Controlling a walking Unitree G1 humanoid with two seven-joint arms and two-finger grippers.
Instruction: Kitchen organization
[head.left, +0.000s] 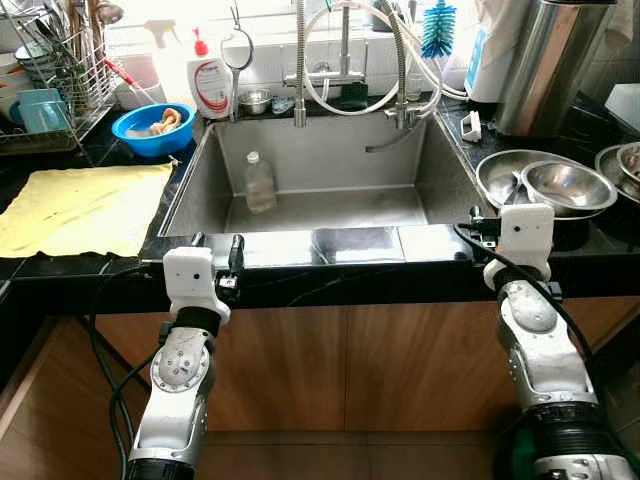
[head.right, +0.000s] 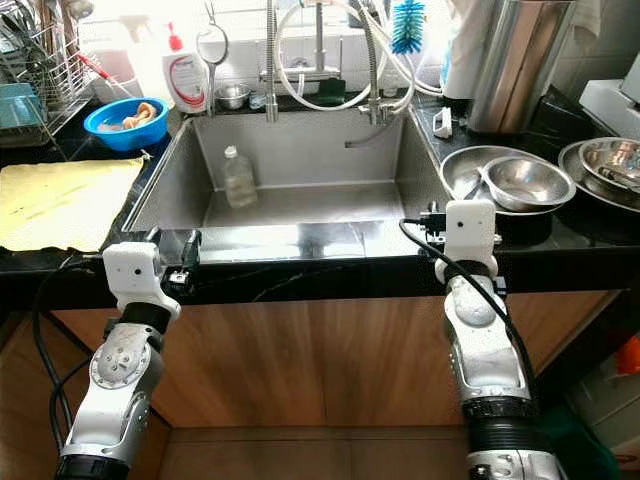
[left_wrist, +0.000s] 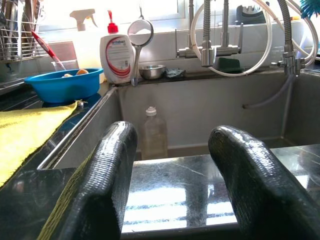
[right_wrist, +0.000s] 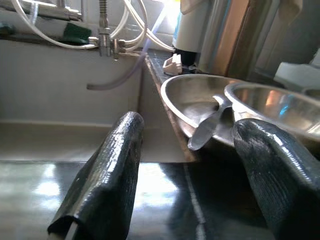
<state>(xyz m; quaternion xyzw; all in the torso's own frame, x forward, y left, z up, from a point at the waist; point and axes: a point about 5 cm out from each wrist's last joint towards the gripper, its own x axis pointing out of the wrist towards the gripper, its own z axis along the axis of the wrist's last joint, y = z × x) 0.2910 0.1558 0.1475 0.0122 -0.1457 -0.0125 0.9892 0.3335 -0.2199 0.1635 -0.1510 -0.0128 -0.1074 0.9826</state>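
From the head cameras I'm looking down at a dark kitchen counter (head.left: 90, 268) with a steel sink (head.left: 320, 160) set in it, wooden cabinet fronts below. A clear plastic bottle (head.left: 260, 183) stands upright in the sink basin, toward its left wall. Left of the sink lies a yellow cloth (head.left: 85, 207), and beyond it sits a blue bowl (head.left: 153, 128) with a dish rack (head.left: 60, 75) at the far left. A soap bottle (head.left: 210, 85) stands behind the sink's far left corner. On the right counter are nested steel bowls (head.left: 545, 185). Both arms are raised to the counter's near edge, one at each front corner of the sink.

Through the left wrist camera, the left gripper (left_wrist: 172, 185) has its fingers spread apart over the near sink rim, empty, the bottle visible between them beyond.

Through the right wrist camera, the right gripper (right_wrist: 200, 175) is likewise spread wide and empty, with a spoon (right_wrist: 207, 130) hanging over the edge of the nearest steel bowl.
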